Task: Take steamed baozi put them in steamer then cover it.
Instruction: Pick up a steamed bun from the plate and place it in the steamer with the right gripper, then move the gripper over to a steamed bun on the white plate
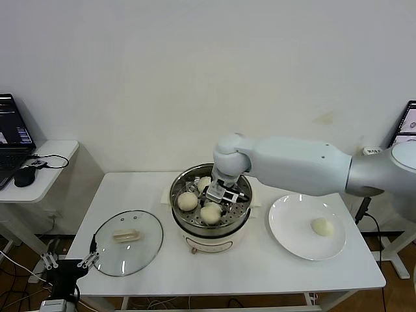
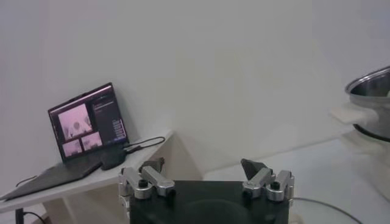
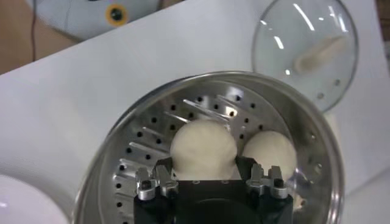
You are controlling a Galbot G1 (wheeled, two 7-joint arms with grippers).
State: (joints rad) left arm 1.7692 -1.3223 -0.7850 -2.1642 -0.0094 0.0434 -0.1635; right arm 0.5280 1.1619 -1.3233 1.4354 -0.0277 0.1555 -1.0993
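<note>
The steamer stands mid-table and holds three steamed baozi. My right gripper reaches into it and is shut on the nearest baozi, which sits low on the perforated tray. The right wrist view shows that baozi between the fingers, a second one beside it, and the steamer rim. The other two baozi lie to the left and behind. A fourth baozi lies on the white plate. The cover lies flat left of the steamer. My left gripper is open and parked at the table's front left corner.
A side table with a laptop and mouse stands at the far left. The left wrist view shows my open left gripper, the laptop and the steamer's edge. The cover shows in the right wrist view.
</note>
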